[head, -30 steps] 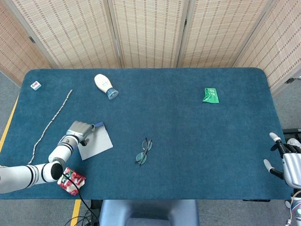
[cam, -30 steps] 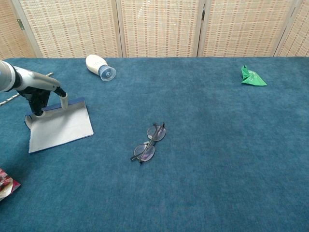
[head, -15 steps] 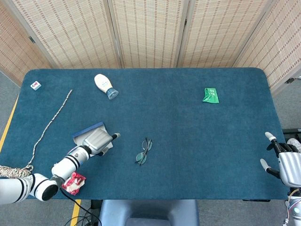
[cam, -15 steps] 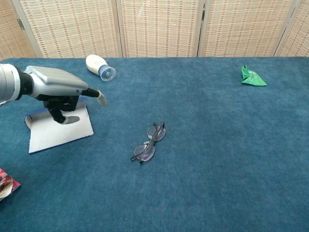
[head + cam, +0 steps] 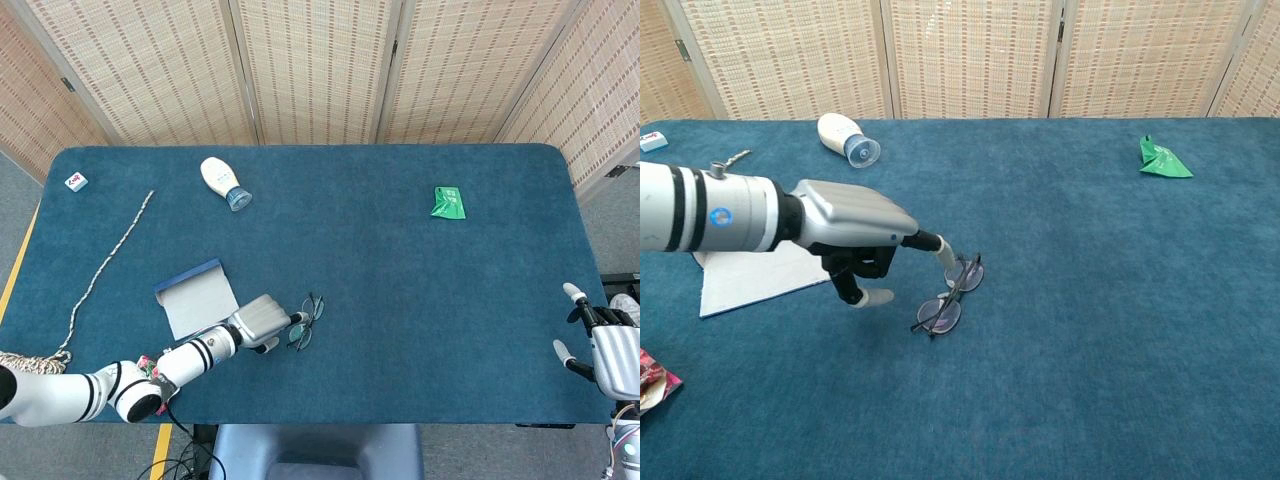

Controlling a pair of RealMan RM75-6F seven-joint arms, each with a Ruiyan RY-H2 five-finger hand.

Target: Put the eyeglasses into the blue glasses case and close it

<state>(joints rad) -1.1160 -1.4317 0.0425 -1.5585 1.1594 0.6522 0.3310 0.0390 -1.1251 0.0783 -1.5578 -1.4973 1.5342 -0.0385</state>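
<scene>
The eyeglasses (image 5: 306, 322) (image 5: 952, 290) lie folded on the blue cloth, near the table's front middle. My left hand (image 5: 262, 320) (image 5: 855, 228) is just left of them with one finger stretched out; its tip (image 5: 943, 255) reaches the far lens, and I cannot tell whether it touches. The thumb's tip points right, towards the glasses, and the hand holds nothing. The blue glasses case (image 5: 197, 297) (image 5: 740, 280) lies open and flat behind the left arm, grey lining up. My right hand (image 5: 600, 345) hangs off the table's front right corner, fingers spread and empty.
A white bottle (image 5: 225, 183) (image 5: 847, 137) lies on its side at the back left. A green packet (image 5: 448, 203) (image 5: 1164, 160) sits at the back right. A cord (image 5: 110, 260) runs along the left side, and a red patterned pouch (image 5: 650, 385) lies at the front left edge.
My left hand has left the open case and swept right across the cloth to the eyeglasses, one finger now extended at them. The case and glasses have not moved.
</scene>
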